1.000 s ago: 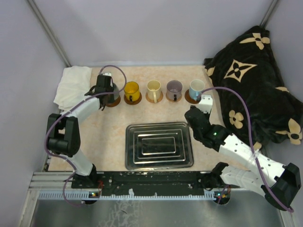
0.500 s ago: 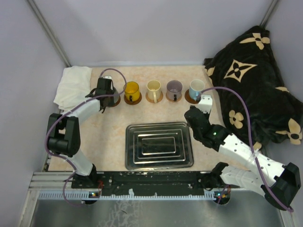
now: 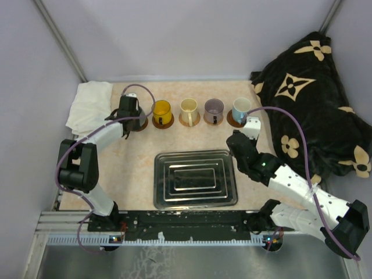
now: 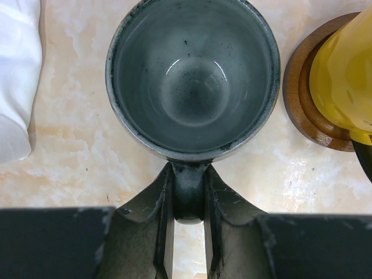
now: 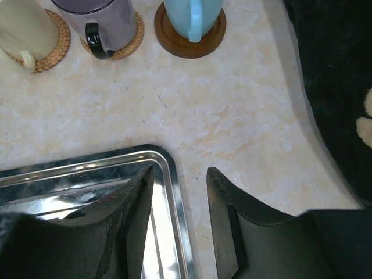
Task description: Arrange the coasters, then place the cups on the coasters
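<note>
My left gripper (image 4: 189, 177) is shut on the handle of the grey cup (image 4: 192, 75), which stands upright at the left end of the row. In the top view this gripper (image 3: 129, 113) covers most of that cup, and a brown coaster edge (image 3: 139, 127) shows under it. The orange-yellow cup (image 3: 162, 109), cream cup (image 3: 188, 107), purple cup (image 3: 213, 107) and light blue cup (image 3: 241, 106) each stand on a coaster. My right gripper (image 5: 180, 170) is open and empty, well above the table by the tray's far right corner (image 5: 165, 160).
The ridged metal tray (image 3: 165, 200) lies in the middle near the arms. A white cloth (image 3: 87, 104) lies at the far left, close to the grey cup. A black patterned blanket (image 3: 308, 99) fills the right side beside the light blue cup.
My left gripper has shifted slightly toward the near side with the grey cup's handle in it, then stayed still. The right arm has not moved.
</note>
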Robot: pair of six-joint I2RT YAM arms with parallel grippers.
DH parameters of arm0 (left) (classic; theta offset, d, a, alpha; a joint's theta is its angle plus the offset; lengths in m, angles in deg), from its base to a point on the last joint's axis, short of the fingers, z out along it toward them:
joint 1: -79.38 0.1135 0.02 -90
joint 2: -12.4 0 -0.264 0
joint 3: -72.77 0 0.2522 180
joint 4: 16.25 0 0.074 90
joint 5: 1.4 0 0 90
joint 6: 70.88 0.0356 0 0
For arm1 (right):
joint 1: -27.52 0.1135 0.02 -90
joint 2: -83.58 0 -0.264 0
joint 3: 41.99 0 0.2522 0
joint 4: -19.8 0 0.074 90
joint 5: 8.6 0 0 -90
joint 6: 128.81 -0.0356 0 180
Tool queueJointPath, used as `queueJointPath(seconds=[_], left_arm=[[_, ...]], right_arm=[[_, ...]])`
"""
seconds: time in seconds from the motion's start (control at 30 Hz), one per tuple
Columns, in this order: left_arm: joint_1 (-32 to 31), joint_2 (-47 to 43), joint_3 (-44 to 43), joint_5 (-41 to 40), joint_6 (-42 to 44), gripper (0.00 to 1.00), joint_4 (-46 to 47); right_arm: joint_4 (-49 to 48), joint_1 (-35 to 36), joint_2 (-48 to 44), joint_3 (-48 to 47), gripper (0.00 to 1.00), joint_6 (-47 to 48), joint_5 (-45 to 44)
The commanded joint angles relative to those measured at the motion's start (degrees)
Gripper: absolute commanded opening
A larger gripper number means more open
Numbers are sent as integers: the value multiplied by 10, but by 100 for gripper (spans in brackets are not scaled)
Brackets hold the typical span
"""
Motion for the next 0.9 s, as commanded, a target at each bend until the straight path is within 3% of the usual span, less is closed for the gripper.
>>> queueJointPath(seconds=[0.0,0.63,0.87], left_arm=[[3,-10,-2,-19,-7,0,55],[3,9,-1,-17,-30,8,53],[3,7,-1,-23,-30,26,51]], right_arm=[[-11,-5,-4,-12,43,-9,-2],[-2,-5,-9,-7,43,-15,3],[-6,-5,-9,-3,43,-18,10]])
